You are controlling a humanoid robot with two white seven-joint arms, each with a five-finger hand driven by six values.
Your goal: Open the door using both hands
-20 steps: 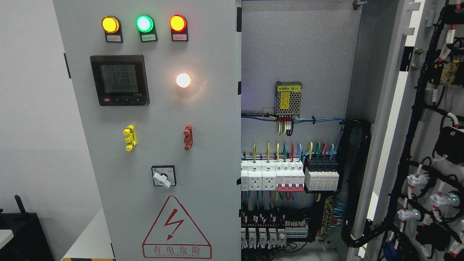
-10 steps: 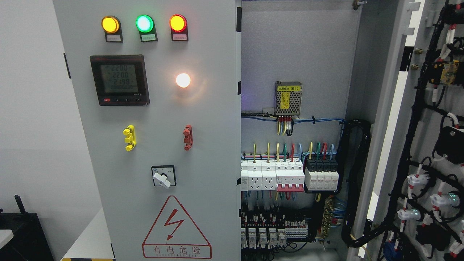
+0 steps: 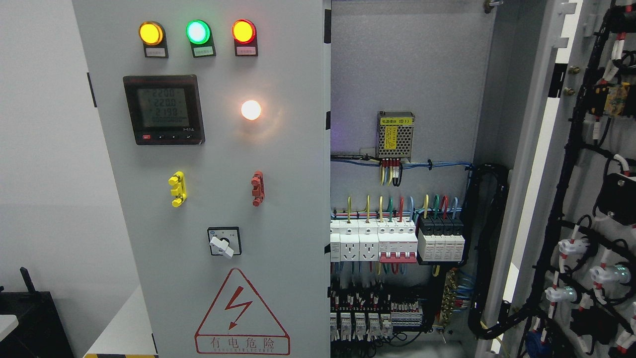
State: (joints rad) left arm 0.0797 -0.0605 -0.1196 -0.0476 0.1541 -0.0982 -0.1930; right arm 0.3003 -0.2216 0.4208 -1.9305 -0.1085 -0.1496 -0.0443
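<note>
Head view's showing the right door [image 3: 586,189] swinging wide at 3 o'clock, left door [image 3: 223,199] shut, needing pulling next; neither robot hand's showing, so can't tell grip.

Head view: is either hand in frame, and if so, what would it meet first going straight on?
Neither hand shows, so no line can be traced. Ahead are the left door, closed, and the right door, swung open.
</note>
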